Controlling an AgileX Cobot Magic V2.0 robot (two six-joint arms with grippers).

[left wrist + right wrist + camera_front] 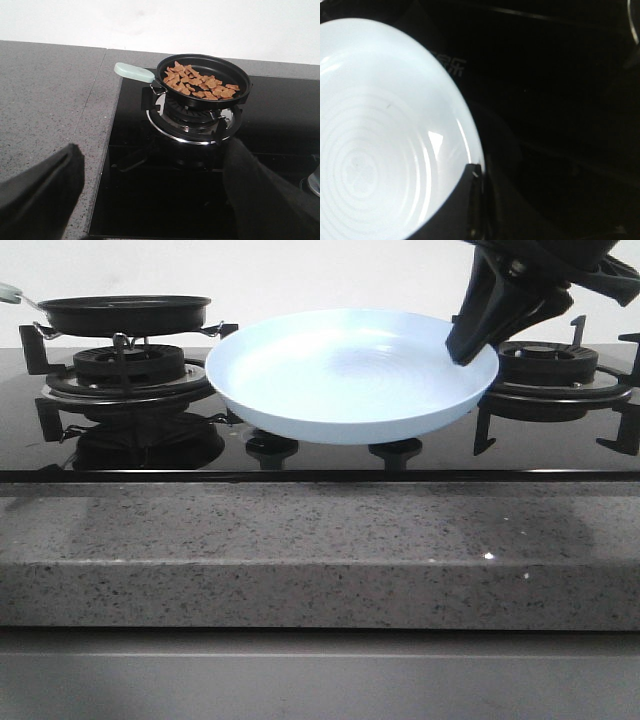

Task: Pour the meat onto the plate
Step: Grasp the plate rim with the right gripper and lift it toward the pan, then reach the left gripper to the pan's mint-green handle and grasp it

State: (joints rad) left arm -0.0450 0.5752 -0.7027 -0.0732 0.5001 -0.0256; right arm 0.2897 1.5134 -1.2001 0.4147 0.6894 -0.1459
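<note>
The pale blue plate [350, 375] hangs over the middle of the black hob, held at its right rim. My right gripper [470, 345] is shut on that rim; in the right wrist view one finger lies over the inner edge of the plate [380, 140] at the gripper [479, 185]. The plate holds nothing. The meat [200, 86], tan chunks, lies in the black pan [235, 75] on the left burner. My left gripper [155, 185] is open and well short of the pan, over the hob's near left part. It does not show in the front view.
The pan [125, 312] has a pale green handle [134, 72] that points away from the plate, toward the grey stone counter [45, 100]. A bare right burner [555, 365] stands behind the right arm. Two knobs [272, 448] sit under the plate. A stone ledge [300, 540] runs along the front.
</note>
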